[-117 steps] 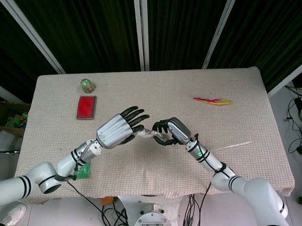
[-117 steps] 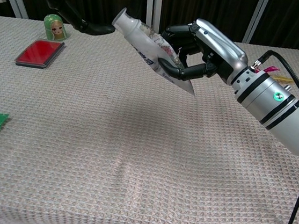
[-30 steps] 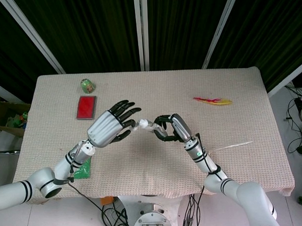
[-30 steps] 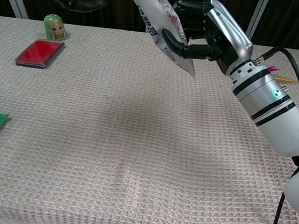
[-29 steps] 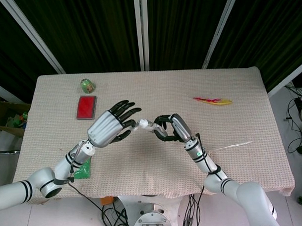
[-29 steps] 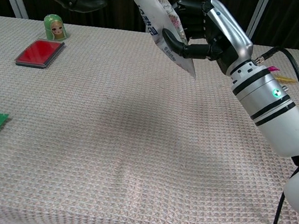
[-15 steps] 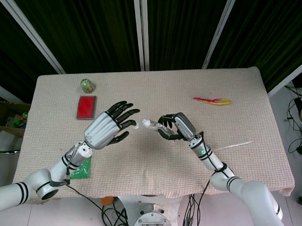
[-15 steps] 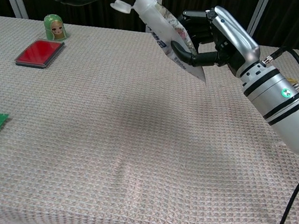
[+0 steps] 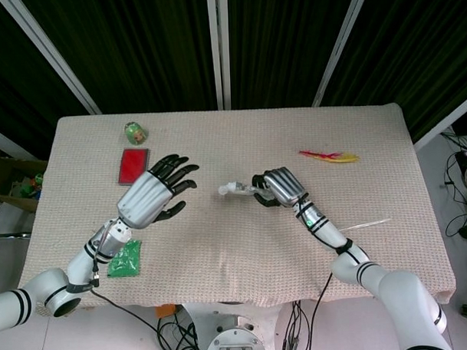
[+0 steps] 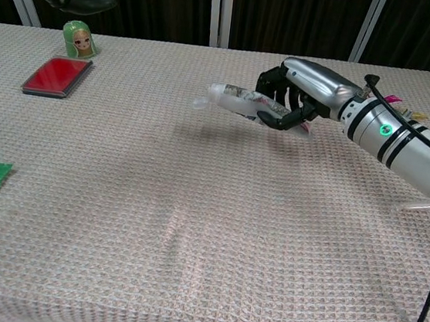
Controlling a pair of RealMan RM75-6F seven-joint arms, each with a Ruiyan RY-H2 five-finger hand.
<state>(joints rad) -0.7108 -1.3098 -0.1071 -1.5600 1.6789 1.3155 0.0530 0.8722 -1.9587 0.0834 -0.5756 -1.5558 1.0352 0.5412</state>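
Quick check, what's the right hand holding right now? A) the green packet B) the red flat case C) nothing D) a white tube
D: the right hand has its fingers wrapped around the white tube, holding it roughly level above the table, cap end toward the left; the head view shows the same grip.

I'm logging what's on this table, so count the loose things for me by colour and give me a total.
Green: 2, the small figurine and the packet.
Red: 1, the flat case.
White: 1, the tube in the right hand.
Pink and yellow: 1, the feather.
Clear: 1, the thin strip.
Total: 6.
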